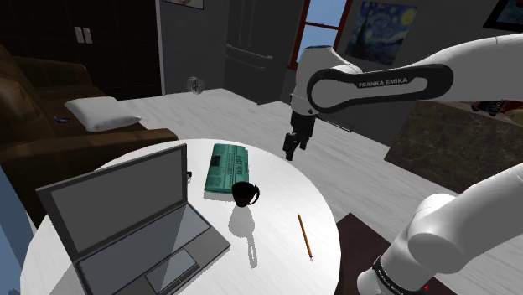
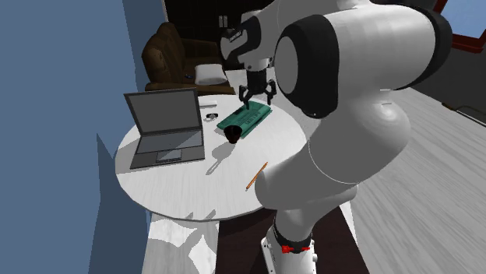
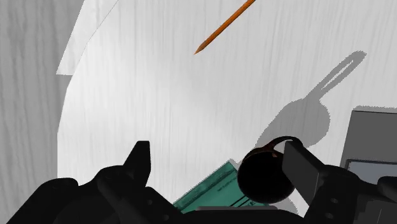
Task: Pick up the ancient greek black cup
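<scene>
Wrist view shows the black cup close by one finger of the wide-apart, empty pincer.

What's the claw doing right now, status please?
Claw open, holding nothing, above the table. Black cup upright beside green booklet, not gripped. Nothing blocking, booklet close.

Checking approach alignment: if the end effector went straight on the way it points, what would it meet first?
Likely the flat green booklet at its corner, or the round white table beside it; depth unclear. The black handled cup sits aside, by the end effector.
</scene>
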